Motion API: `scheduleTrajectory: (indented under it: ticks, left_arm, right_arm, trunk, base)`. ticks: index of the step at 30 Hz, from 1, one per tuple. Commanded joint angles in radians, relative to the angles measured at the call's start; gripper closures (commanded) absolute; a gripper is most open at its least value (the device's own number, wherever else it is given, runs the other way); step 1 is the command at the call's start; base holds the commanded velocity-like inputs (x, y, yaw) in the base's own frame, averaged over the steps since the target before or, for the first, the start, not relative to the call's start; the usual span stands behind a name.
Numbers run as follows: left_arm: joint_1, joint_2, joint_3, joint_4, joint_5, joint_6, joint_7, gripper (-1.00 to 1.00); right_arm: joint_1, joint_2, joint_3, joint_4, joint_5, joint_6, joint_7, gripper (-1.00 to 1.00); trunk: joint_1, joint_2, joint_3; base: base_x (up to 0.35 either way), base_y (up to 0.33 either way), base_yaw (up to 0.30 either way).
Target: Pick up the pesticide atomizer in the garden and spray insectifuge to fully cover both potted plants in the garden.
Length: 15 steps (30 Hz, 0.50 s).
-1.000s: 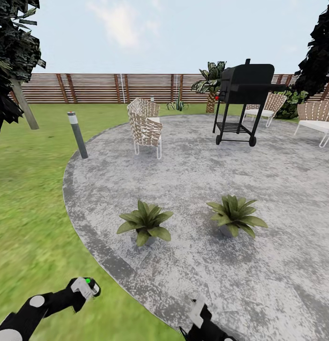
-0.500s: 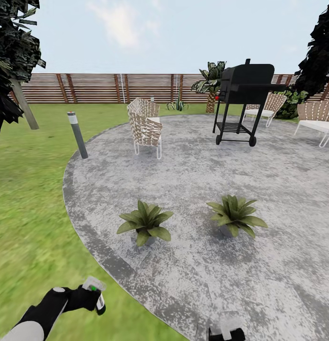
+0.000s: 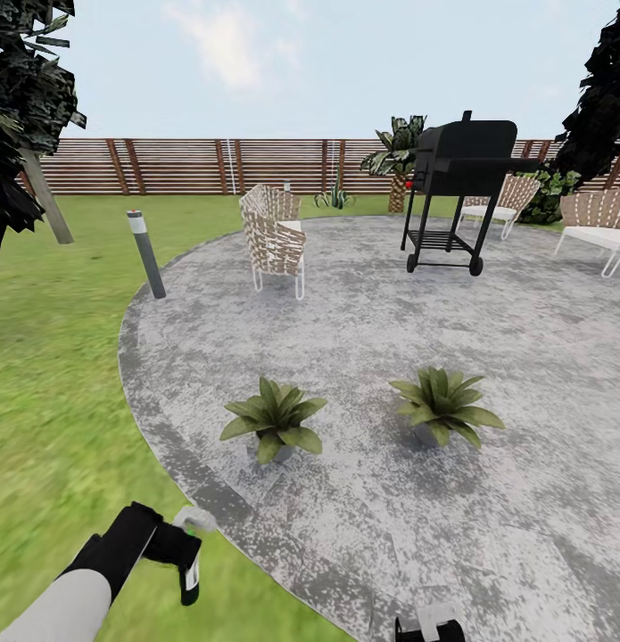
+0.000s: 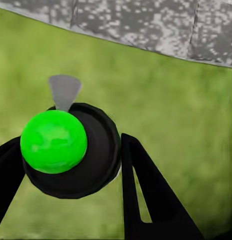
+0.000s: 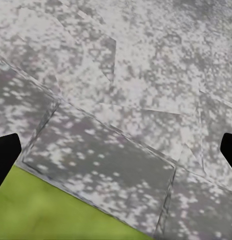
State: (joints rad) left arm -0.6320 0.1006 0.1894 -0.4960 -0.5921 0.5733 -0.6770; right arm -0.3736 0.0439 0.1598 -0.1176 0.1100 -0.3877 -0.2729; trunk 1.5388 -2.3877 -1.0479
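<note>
In the head view the left gripper hangs over the lawn just beside the edge of the round paved patio, its fingers closed on the pesticide atomizer, whose white-labelled body points downward; in the left wrist view the black fingers clamp either side of the bottle's round black end with a bright green cap and a small grey nozzle, grass below; the two potted plants stand on the patio ahead, side by side and apart; the right gripper shows at the bottom edge, and in the right wrist view its fingertips sit wide apart at either side over grey paving; beyond stand wicker chairs, a black grill, a bollard light and the slatted fence.
</note>
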Motion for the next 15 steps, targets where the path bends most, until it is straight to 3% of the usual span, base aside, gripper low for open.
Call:
scheduleTrajectory:
  ticks: [1,8,10,15]
  left_arm:
    - [-0.006,-0.002,0.004,-0.014,-0.010,0.033,-0.009,1.00]
    - [-0.040,-0.012,-0.001,-0.069,-0.011,0.100,-0.010,1.00]
    - [-0.054,-0.021,-0.001,-0.072,-0.012,0.132,-0.010,1.00]
    - [-0.058,-0.025,-0.001,-0.073,-0.013,0.140,-0.010,1.00]
  right_arm:
    - [-0.001,0.000,0.004,0.003,0.011,0.002,-0.009,-1.00]
    - [0.001,0.005,0.004,0.086,0.008,0.002,-0.008,-1.00]
    - [0.002,0.004,0.004,0.090,0.008,0.003,-0.008,-1.00]
    - [0.002,0.004,0.004,0.091,0.009,0.003,-0.008,-1.00]
  trunk:
    - [0.000,0.000,-0.001]
    - [0.000,0.000,-0.001]
    - [0.000,0.000,-0.001]
    - [0.000,0.000,-0.001]
  base:
    - [0.000,0.000,0.000]
    - [0.019,-0.001,0.000]
    - [0.167,-0.084,0.000]
    - [0.222,-0.151,0.000]
